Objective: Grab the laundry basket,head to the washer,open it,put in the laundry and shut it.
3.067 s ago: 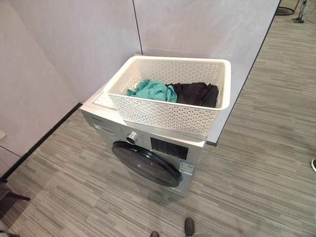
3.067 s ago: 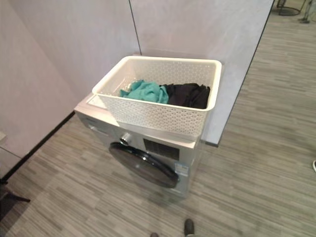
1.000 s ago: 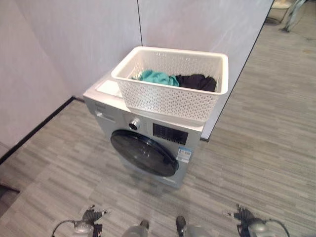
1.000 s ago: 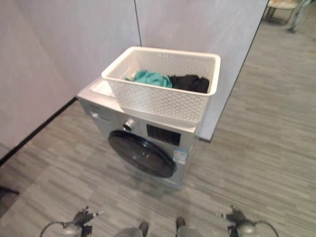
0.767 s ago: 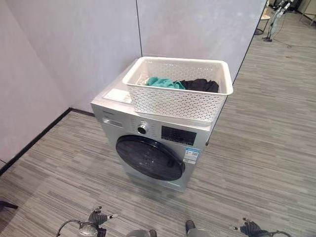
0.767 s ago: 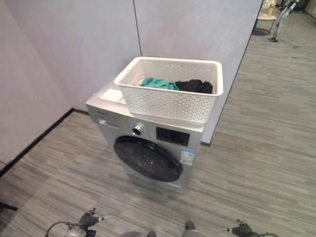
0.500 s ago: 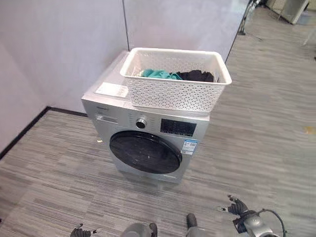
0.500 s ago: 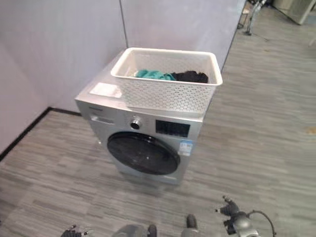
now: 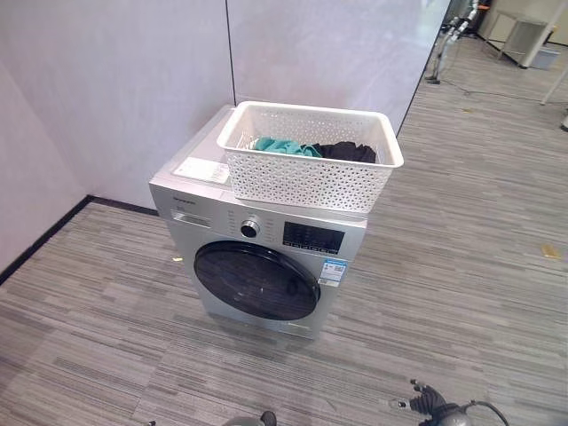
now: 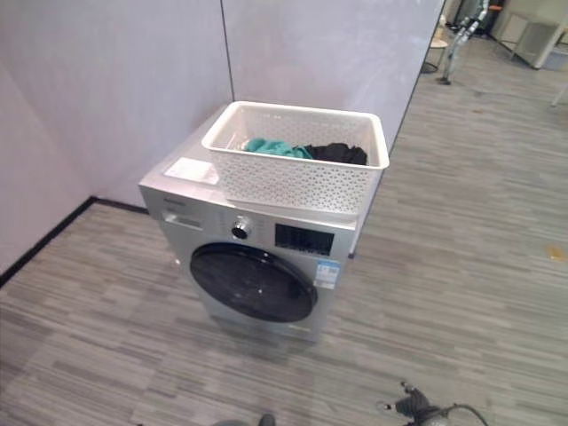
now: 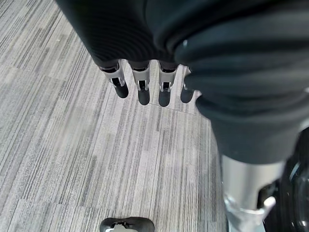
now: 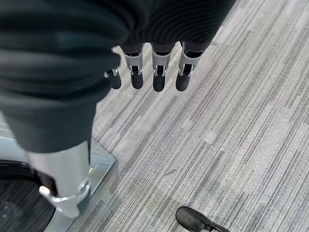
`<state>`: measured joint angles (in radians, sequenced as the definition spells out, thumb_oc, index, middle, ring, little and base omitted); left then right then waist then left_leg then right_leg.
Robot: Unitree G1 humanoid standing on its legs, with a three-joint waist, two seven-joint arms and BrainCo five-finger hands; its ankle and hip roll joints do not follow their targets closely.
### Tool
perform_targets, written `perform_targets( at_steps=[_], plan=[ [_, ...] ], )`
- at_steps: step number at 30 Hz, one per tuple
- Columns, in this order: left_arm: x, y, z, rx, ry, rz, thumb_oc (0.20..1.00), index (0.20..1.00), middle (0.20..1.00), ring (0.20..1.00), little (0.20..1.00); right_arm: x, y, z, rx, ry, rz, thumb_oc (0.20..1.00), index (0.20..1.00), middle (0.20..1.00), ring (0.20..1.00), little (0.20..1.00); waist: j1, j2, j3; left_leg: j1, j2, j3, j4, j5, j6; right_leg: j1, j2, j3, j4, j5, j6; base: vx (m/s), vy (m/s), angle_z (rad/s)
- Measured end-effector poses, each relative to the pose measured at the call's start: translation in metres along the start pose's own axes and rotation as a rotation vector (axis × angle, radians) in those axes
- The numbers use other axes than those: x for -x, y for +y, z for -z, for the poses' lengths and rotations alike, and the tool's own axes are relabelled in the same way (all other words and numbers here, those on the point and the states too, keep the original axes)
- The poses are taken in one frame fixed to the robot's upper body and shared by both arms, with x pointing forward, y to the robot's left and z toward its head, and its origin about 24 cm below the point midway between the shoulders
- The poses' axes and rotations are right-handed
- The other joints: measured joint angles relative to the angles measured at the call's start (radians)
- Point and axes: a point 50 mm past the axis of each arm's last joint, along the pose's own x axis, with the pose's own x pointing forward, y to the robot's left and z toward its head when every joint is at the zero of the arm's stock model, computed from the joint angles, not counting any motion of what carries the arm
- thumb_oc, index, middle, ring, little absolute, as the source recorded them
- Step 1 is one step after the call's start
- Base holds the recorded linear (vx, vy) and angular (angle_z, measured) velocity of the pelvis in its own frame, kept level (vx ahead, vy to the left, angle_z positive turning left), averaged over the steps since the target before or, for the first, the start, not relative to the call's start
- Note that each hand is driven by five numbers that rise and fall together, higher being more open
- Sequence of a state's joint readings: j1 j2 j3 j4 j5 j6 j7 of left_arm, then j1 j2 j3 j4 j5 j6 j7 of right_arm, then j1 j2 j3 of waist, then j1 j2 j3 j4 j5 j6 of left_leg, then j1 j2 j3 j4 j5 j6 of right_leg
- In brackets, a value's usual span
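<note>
Overhead, from the left eye view, the white laundry basket sits atop the closed washer, teal and black laundry inside, its long axis crosswise; the right hand hangs at five o'clock, so the basket lies toward eleven. Both wrist views show the left hand and right hand's fingers hanging relaxed, empty over the floor.

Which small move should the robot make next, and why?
Probably step closer to the washer and raise both hands toward the basket. The basket sits on top of the washer, with clothes inside, and the door is closed. The right hand and left hand hang low over the floor, fingers straight, holding nothing.
</note>
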<state>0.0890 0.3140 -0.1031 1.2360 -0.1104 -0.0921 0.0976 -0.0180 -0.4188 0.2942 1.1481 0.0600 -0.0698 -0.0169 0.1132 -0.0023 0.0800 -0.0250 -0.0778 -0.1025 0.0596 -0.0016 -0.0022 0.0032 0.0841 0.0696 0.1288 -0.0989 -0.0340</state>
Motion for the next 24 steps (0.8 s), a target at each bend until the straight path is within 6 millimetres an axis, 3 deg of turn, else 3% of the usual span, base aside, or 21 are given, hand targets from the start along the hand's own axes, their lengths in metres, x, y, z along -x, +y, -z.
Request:
perform_targets(
  at_steps=[2,3,6,11,16,17,19,24],
  plan=[
    [-0.001,-0.004,-0.007,0.024,-0.014,0.007,1.000,1.000,1.000,1.000,1.000,-0.001,-0.003,-0.002,0.002,-0.001,0.011,1.000,1.000,1.000,1.000,1.000,0.009,0.002,0.022,-0.030,-0.006,-0.028,0.063,0.006,-0.051,-0.001,0.000,-0.009,0.004,-0.001,-0.022,0.02,-0.021,0.22],
    [-0.003,-0.008,-0.017,0.059,-0.035,0.014,1.000,1.000,1.000,1.000,1.000,-0.002,-0.007,-0.003,0.016,0.006,0.022,1.000,1.000,1.000,1.000,1.000,0.011,-0.009,0.039,-0.070,-0.029,-0.074,0.120,0.029,-0.085,0.012,-0.020,-0.025,-0.015,0.017,-0.050,0.02,0.021,0.24],
    [-0.004,-0.018,-0.029,0.036,-0.067,0.043,1.000,1.000,1.000,1.000,1.000,-0.002,-0.020,-0.005,0.054,0.007,0.067,1.000,1.000,1.000,1.000,1.000,0.011,-0.013,0.056,-0.101,-0.023,-0.111,0.125,0.028,-0.084,0.052,-0.039,-0.046,-0.095,0.064,-0.063,0.04,0.049,0.25],
    [-0.004,-0.019,-0.033,0.043,-0.074,0.039,1.000,1.000,1.000,1.000,1.000,-0.005,-0.031,-0.044,0.060,-0.119,0.108,1.000,1.000,1.000,1.000,1.000,0.009,0.005,0.085,-0.102,0.051,-0.179,-0.116,0.043,-0.095,0.086,-0.021,0.005,-0.198,0.113,-0.019,0.06,0.126,-0.22],
    [-0.004,-0.016,-0.023,0.057,-0.035,0.024,1.000,1.000,1.000,1.000,1.000,-0.005,-0.030,-0.055,0.055,-0.167,0.117,1.000,1.000,1.000,1.000,1.000,-0.011,0.025,0.085,-0.067,0.067,-0.137,-0.096,0.060,-0.066,0.128,-0.018,0.037,-0.213,0.103,-0.014,0.08,0.235,-0.31],
    [-0.004,-0.016,-0.021,0.055,-0.025,0.023,1.000,1.000,1.000,1.000,1.000,-0.005,-0.030,-0.052,0.057,-0.159,0.122,1.000,1.000,1.000,1.000,1.000,-0.026,0.036,0.079,-0.042,0.066,-0.128,-0.113,0.083,-0.045,0.140,-0.023,0.035,-0.213,0.096,-0.008,0.08,0.247,-0.08],
    [-0.003,-0.016,-0.018,0.055,-0.020,0.023,1.000,1.000,1.000,1.000,1.000,-0.004,-0.029,-0.052,0.058,-0.160,0.130,1.000,1.000,1.000,1.000,1.000,-0.023,0.030,0.078,-0.001,0.045,-0.098,-0.148,0.121,-0.005,0.159,-0.051,0.064,-0.213,0.082,0.013,0.05,0.228,-0.37],
    [-0.005,-0.013,-0.026,0.028,-0.044,0.009,1.000,1.000,1.000,1.000,1.000,-0.003,-0.008,-0.066,0.099,-0.235,0.081,1.000,1.000,1.000,1.000,1.000,-0.015,0.028,0.050,0.045,-0.012,-0.058,-0.149,0.099,0.045,0.149,-0.117,0.083,-0.142,0.016,0.109,0.00,0.165,-0.21]
  ],
)
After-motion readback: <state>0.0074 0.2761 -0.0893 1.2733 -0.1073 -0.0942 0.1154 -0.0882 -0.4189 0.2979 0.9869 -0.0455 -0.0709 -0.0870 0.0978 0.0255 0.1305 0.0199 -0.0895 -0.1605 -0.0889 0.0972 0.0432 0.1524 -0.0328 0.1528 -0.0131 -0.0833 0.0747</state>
